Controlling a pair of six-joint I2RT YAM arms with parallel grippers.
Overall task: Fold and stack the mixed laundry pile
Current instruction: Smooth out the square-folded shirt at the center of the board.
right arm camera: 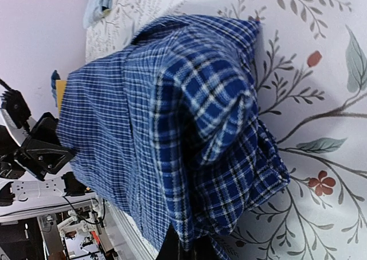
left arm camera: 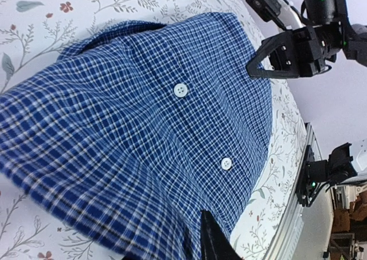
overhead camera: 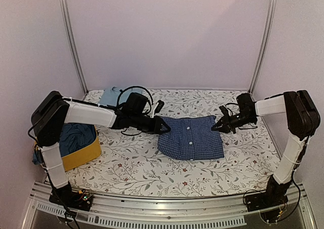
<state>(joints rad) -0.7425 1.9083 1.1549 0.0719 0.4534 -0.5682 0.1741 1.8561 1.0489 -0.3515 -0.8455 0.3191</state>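
Checked shirt point(overhead camera: 191, 137) lies partly folded around the middle of the surface point(overhead camera: 131, 163), well apart from every edge, button placket point(left arm camera: 180, 90) up.

Right tool point(overhead camera: 217, 126) is at the shirt's right far corner, fingers together on a bunched pinch of cloth. Left tool point(overhead camera: 163, 125) meets the shirt's left edge. Whether it has clamped the cloth I cannot tell.

Handling, as a judgement: thin woven cotton, light, limp, no stiffness of its own. It will sag and drape between two holds and slide easily over the cover. The buttoned strip and collar are the firmer parts. Best taken at edges or corners, gathering all layers in the pinch, or the fold opens.

Other garments: light blue T-shirt point(overhead camera: 109, 96) at the far left corner, darker clothes point(overhead camera: 76, 138) in the yellow basket point(overhead camera: 83, 155) at the left edge.
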